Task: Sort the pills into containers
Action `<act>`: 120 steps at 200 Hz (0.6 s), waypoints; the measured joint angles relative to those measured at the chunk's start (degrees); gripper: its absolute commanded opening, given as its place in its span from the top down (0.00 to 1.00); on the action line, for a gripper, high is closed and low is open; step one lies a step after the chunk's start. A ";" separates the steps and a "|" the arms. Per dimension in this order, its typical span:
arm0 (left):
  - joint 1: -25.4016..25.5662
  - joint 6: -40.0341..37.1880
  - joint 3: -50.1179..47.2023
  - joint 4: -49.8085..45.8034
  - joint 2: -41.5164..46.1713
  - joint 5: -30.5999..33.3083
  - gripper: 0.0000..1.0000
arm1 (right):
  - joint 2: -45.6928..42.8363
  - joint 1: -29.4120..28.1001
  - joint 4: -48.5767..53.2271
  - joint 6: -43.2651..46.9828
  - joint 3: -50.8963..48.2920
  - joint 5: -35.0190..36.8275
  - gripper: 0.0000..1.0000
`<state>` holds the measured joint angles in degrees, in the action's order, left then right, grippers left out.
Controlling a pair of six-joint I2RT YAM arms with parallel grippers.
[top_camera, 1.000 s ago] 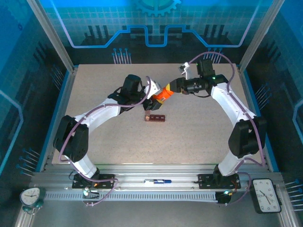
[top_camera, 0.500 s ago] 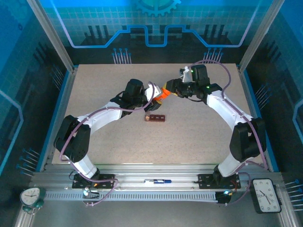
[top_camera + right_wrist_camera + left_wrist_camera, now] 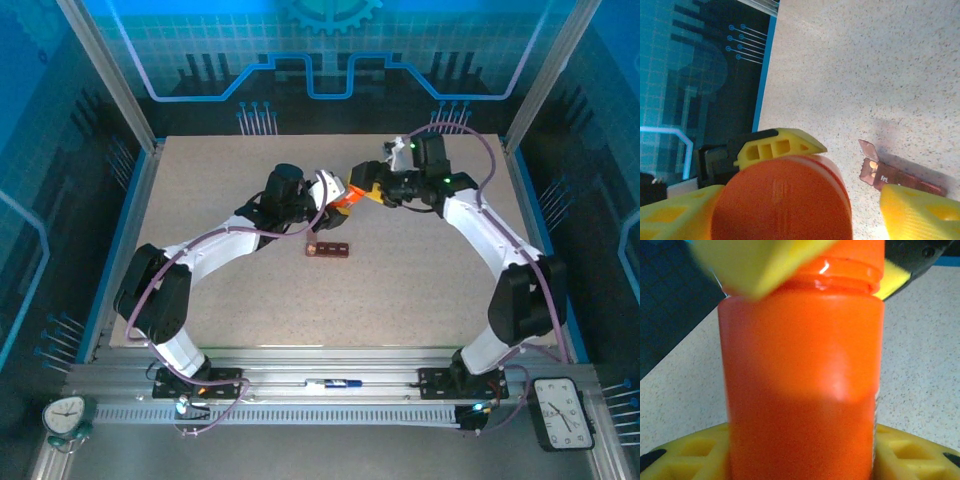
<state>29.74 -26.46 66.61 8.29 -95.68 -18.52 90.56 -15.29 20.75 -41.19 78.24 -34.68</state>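
- Where the two arms meet over the far middle of the counter (image 3: 200, 180), the orange bottle (image 3: 345, 198) is held between them.
- The left end effector (image 3: 328, 192) is clamped on the bottle's body.
- The right end effector (image 3: 363, 192) straddles the cap (image 3: 782, 200); whether it grips, I cannot tell.
- The containers (image 3: 328, 249) lie on the counter just nearer, with the lid at one end raised.

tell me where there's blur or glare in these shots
Left wrist: the orange bottle sits so near the lens that it looks soft, with a bright glint on its neck and a paler sheen lower down. Right wrist: its cap is blurred, while the containers are sharper and cast a faint shadow. Top external: even light, sharp.
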 measured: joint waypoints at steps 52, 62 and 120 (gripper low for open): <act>-1.07 2.45 0.52 -0.98 0.00 -4.81 1.00 | -5.97 4.61 3.19 3.87 2.08 -2.47 0.14; -1.40 2.78 1.03 -1.99 0.02 -6.03 1.00 | -5.77 5.35 4.22 5.46 3.30 -3.04 0.15; -2.82 5.38 6.43 -9.66 0.04 -14.58 1.00 | 2.86 7.17 16.81 24.61 18.82 -6.73 0.16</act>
<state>26.92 -21.08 73.03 -1.37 -95.64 -33.10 93.43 -8.12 37.56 -16.58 97.06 -41.41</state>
